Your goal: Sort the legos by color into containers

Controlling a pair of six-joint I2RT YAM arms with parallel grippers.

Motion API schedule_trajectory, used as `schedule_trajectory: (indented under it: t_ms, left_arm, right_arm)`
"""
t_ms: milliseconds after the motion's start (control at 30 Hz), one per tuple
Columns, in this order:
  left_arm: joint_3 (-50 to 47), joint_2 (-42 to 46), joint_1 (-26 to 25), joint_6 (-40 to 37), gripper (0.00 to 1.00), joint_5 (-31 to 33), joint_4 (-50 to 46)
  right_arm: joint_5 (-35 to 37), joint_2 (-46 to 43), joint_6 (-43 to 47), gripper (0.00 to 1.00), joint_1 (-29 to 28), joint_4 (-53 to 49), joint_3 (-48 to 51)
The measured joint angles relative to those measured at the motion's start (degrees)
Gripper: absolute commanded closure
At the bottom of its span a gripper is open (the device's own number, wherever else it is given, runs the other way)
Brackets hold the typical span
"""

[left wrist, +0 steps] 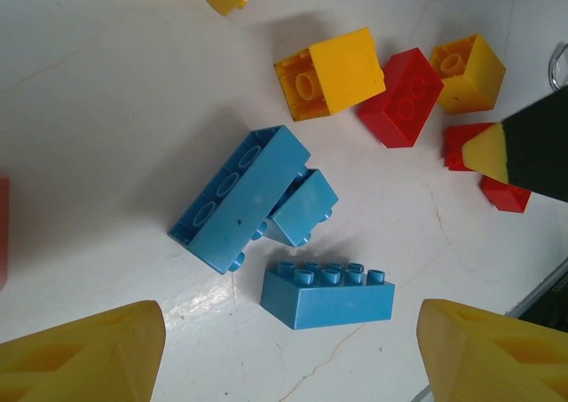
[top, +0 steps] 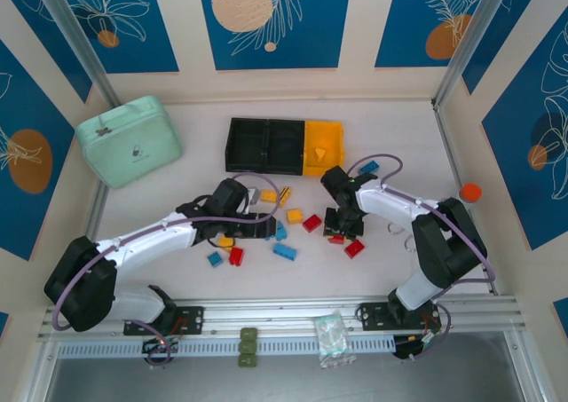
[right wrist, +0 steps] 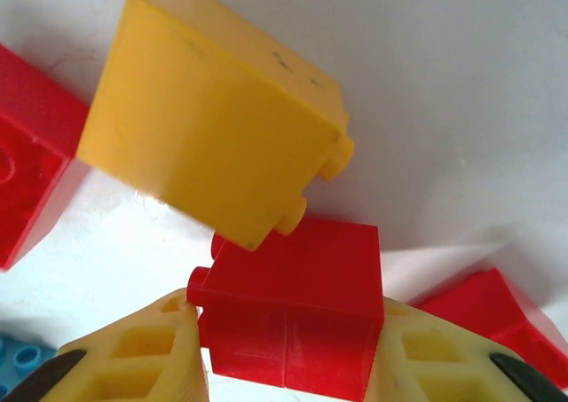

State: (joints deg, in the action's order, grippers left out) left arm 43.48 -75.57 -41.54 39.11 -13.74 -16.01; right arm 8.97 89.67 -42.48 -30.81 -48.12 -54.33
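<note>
White tabletop boxed in by blue-and-cream flower-print walls. From the top camera, the row of small open plastic bins (top: 282,145), two black and one yellow, sits at the far middle. The scattered red, blue and yellow plastic lego bricks (top: 293,216) lie between it and the arms, and a mint-green zip case (top: 129,140) is off at the far left. Left wrist cam: the left gripper (left wrist: 288,344) is spread wide with nothing in it. A blue rectangular brick (left wrist: 327,297) lies right ahead between its fingers, long axis running finger to finger, so I'd guess closing squeezes it end to end unless the wrist turns. Right wrist cam: the right gripper (right wrist: 288,331) is pinched on a red square brick (right wrist: 293,318), fingers touching both sides, with a yellow square brick (right wrist: 213,118) leaning on its far edge. Can't tell if the red one's off the table.
</note>
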Motion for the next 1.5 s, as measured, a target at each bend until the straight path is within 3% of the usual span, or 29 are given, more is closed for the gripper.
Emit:
schedule_trajectory:
  t_ms: [200, 333, 767, 1233, 1500]
  left_arm:
    - [0.02, 0.81, 0.00, 1.11, 0.25, 3.37, -0.39]
    - [0.17, 2.47, 0.44, 1.51, 0.25, 6.40, -2.23]
    - [0.33, 7.69, 4.33, 2.67, 0.24, 10.32, -7.52]
    - [0.33, 8.09, 5.68, 3.10, 0.25, 10.91, -9.33]
    - [0.31, 8.09, 5.86, 4.00, 0.25, 11.06, -9.81]
  right_arm:
    - [-0.17, -5.20, 0.61, 0.68, -0.74, -4.02, -5.81]
    - [-0.35, -3.65, 2.45, 0.68, -0.74, -4.24, -13.97]
    - [-0.66, 25.09, 9.09, 0.67, 0.28, -5.05, -51.54]
    - [-2.29, 53.66, 10.14, 0.66, 3.85, -13.81, -90.14]
    - [-3.87, 57.79, 10.16, 0.64, 4.31, -16.15, -94.38]
